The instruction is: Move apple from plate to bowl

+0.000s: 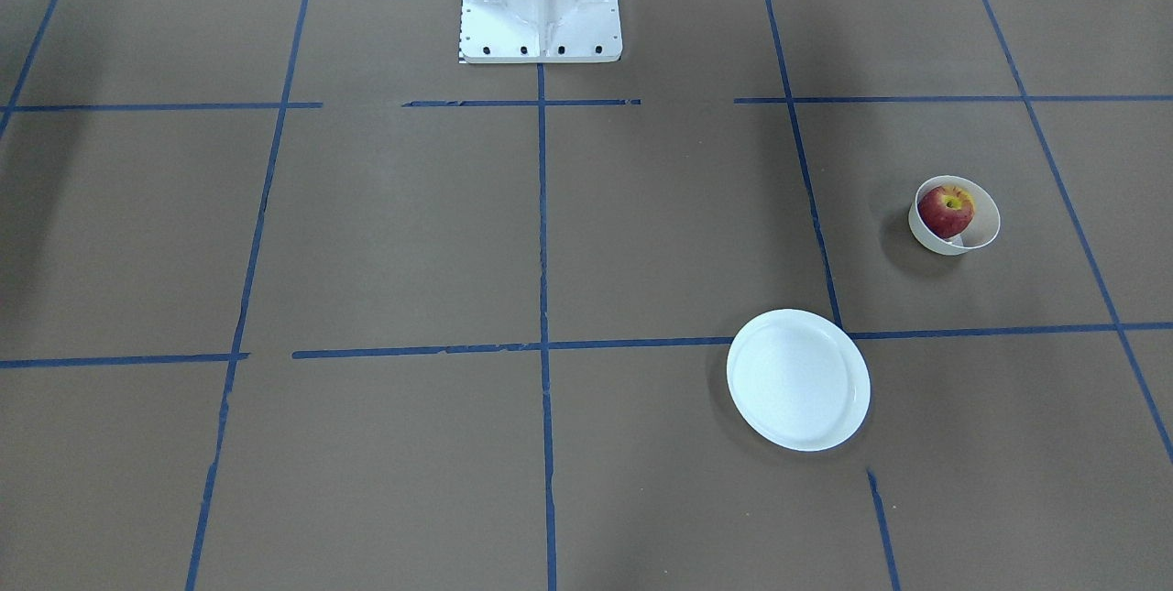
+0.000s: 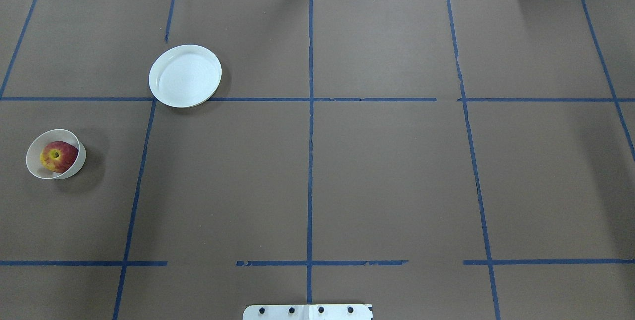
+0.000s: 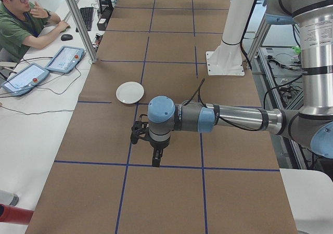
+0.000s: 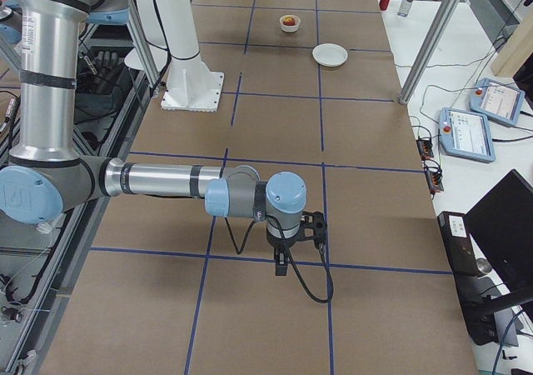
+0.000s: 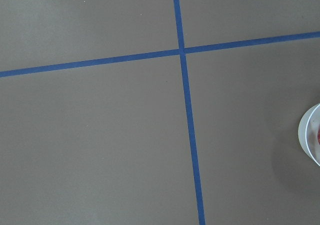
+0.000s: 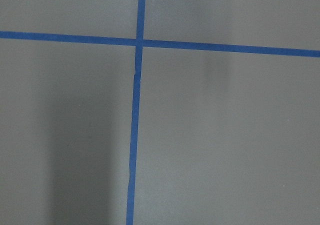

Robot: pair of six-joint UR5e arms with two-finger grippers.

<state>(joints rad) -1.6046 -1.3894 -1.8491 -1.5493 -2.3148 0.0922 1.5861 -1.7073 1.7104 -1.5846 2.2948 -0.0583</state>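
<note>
The red apple with its yellow stem patch lies inside the small cream bowl, seen also in the overhead view as the apple in the bowl. The flat white plate is empty and stands apart from the bowl. The bowl's rim shows at the right edge of the left wrist view. My left gripper hangs above the table, seen only in the side view; I cannot tell if it is open. My right gripper likewise shows only from the side.
The robot's white pedestal base stands at the table's middle edge. Blue tape lines grid the brown table. An operator and teach pendants are at a side desk.
</note>
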